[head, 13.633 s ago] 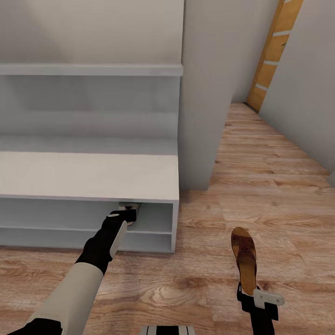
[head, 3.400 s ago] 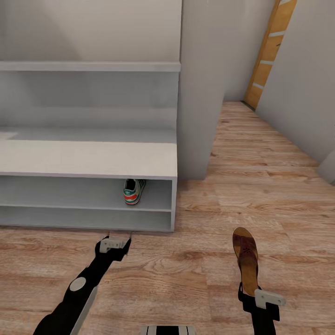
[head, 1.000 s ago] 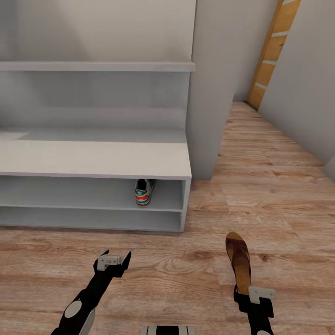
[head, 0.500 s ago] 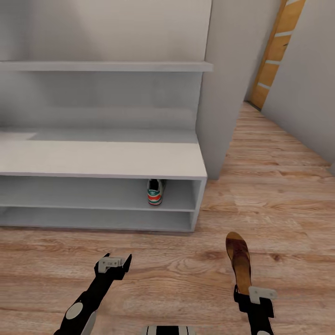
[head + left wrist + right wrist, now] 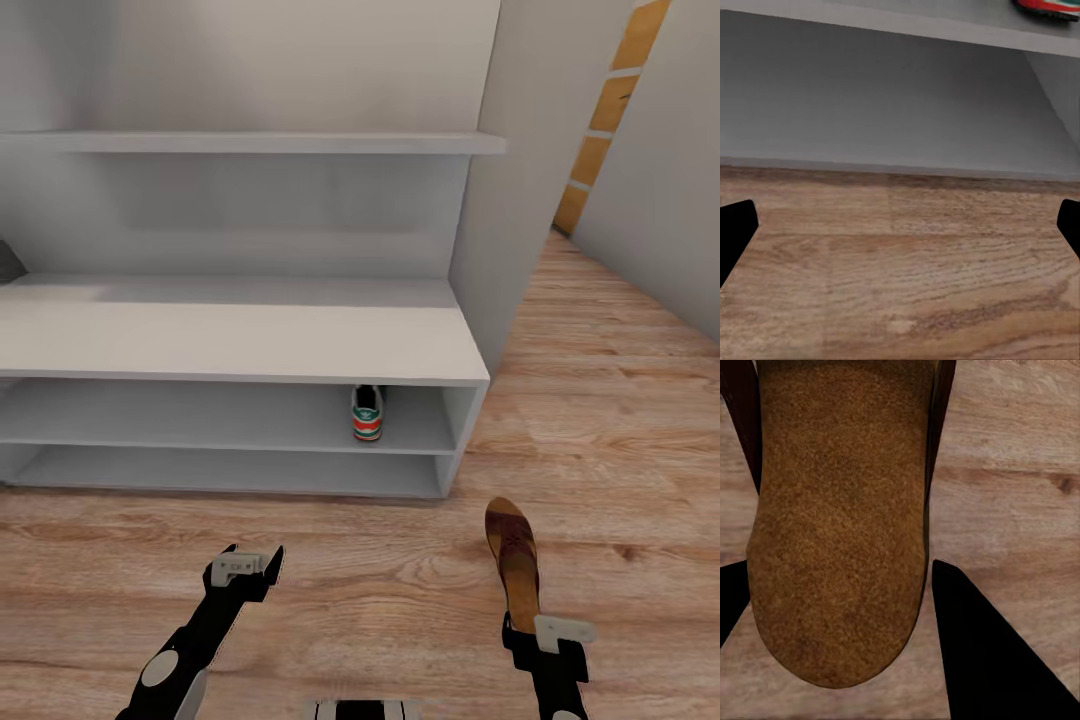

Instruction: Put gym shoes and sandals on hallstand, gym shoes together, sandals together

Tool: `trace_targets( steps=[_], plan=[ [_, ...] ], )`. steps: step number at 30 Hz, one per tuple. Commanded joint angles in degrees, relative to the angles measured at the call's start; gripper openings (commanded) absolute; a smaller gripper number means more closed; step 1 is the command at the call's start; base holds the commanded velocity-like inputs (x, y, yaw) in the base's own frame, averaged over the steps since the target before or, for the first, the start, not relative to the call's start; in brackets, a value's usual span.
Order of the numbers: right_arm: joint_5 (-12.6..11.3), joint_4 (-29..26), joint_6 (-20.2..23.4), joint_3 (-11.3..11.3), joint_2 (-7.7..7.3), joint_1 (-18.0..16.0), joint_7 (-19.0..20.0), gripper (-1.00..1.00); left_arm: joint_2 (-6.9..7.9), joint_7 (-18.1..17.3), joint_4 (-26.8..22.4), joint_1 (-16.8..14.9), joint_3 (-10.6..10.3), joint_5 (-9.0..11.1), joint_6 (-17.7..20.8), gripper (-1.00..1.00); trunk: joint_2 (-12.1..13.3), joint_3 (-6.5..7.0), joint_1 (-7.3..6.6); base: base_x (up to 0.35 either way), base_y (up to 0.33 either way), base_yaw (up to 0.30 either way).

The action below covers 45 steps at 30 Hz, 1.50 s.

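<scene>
One gym shoe (image 5: 367, 414) stands heel-out on the upper open shelf of the hallstand (image 5: 240, 342), near its right end; a sliver of the gym shoe (image 5: 1046, 4) also shows in the left wrist view. My left gripper (image 5: 245, 565) hovers open and empty over the corridor floor (image 5: 380, 590) in front of the rack, its dark fingertips (image 5: 735, 232) wide apart. My right gripper (image 5: 545, 640) is shut on the heel end of a maroon sandal (image 5: 512, 555), which points away from me. The sandal's tan footbed (image 5: 840, 525) lies between the fingers (image 5: 975, 645).
A floating shelf (image 5: 250, 142) runs along the rack's back panel. A grey wall pillar (image 5: 505, 200) stands right of the rack, with a wooden door (image 5: 612, 110) further down the corridor. A grey wall (image 5: 670, 180) bounds the right side.
The whole picture has shifted: the rack and shoe now sit further right in view, so the camera moved. Both grippers hold the same pose, with the sandal still held.
</scene>
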Motion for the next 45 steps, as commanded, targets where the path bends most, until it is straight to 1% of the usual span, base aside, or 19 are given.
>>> trace_targets(
  steps=[1, 14, 45],
  plan=[
    [-0.1, 0.0, -0.1, 0.0, 0.01, 0.0, 0.0, -1.00, 0.00, 0.0, 0.0, 0.0, 0.0, 0.0, 0.0, 1.00, 0.0, 0.00, 0.00, 0.000, 0.281, 0.000],
    [-0.1, 0.0, -0.1, 0.0, -0.04, 0.0, 0.0, -1.00, 0.00, 0.0, 0.0, 0.0, 0.0, 0.1, 0.0, 1.00, 0.0, 0.00, 0.00, -0.055, 0.281, 0.000],
    [-0.1, -0.1, -0.1, 0.0, 0.00, 0.0, -0.1, -1.00, 0.00, 0.0, 0.1, 0.0, 0.0, 0.1, 0.0, 1.00, 0.0, 0.00, 0.00, -0.108, 0.281, 0.000]
  ],
)
